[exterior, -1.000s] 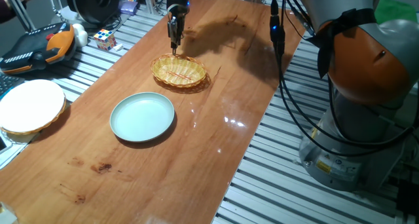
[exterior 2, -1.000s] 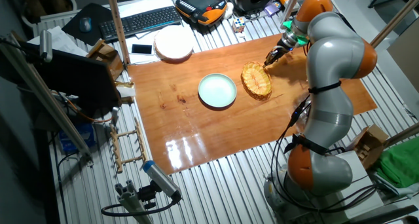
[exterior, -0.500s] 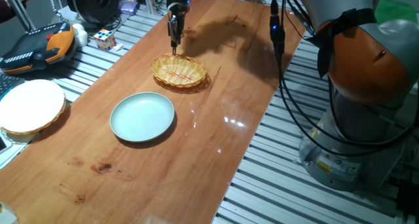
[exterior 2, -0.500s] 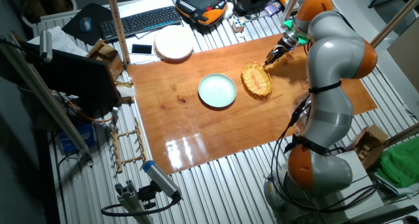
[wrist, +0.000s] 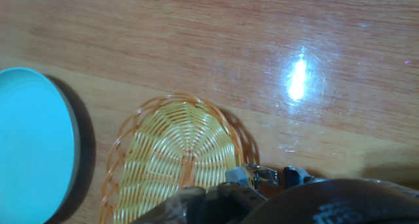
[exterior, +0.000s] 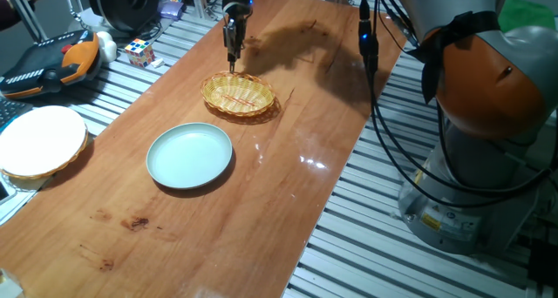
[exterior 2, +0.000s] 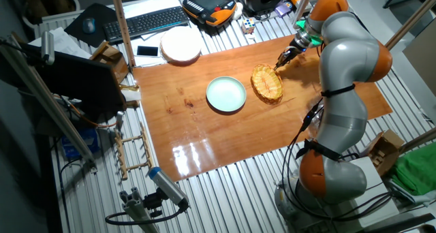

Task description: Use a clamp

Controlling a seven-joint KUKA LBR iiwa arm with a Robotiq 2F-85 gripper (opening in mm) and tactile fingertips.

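The hand (exterior: 232, 61) is hovering by the wicker basket (exterior: 238, 96) near the worktop's (exterior: 288, 150) far edge, seemingly pinching the clamp (wrist: 262, 176); a loosening grip risks dropping it outside the rim.

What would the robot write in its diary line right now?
black two-finger gripper: above far rim of oval wicker basket | jaws: unclear | clamp: not discernible | round pale-blue plate: beside basket, empty

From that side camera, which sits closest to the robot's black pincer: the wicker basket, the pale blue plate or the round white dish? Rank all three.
From the gripper, nearest first:
1. Wicker basket, just below the fingertips.
2. Pale blue plate, mid-table, nearer the camera.
3. Round white dish, off the table's left edge.
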